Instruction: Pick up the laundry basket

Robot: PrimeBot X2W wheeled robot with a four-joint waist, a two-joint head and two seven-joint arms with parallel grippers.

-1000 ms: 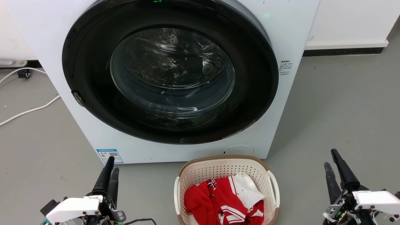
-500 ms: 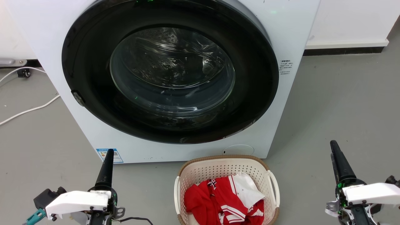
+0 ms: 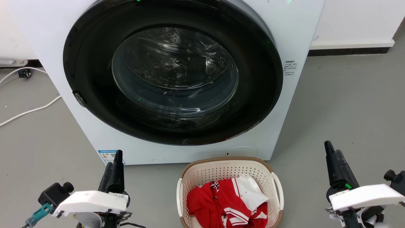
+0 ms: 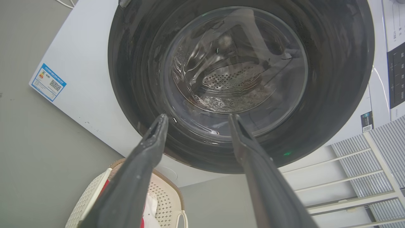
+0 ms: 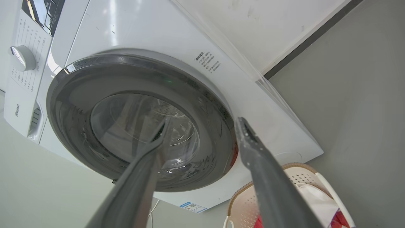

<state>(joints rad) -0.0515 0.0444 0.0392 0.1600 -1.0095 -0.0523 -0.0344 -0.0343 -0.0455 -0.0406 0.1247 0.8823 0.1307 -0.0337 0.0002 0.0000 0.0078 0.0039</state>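
The laundry basket, cream-white and perforated with a brown rim and white side handles, stands on the grey floor just before the washing machine, at the bottom centre of the head view. Red and white clothes lie in it. My left gripper hangs open to the left of the basket, well apart from it. On the other side my right gripper is open too, also apart. In the left wrist view, the left gripper holds nothing and the basket sits low. The right gripper is empty, with the basket at lower right.
The white washing machine with its round dark door, which looks shut, fills the space behind the basket. A white cable runs over the floor at the left. A wall with a dark baseboard is at the back right. Grey slatted shelving shows beside the machine.
Both grippers have rolled at the wrist and risen a little. The left one shifted slightly right, the right one slightly left. The basket has not moved.
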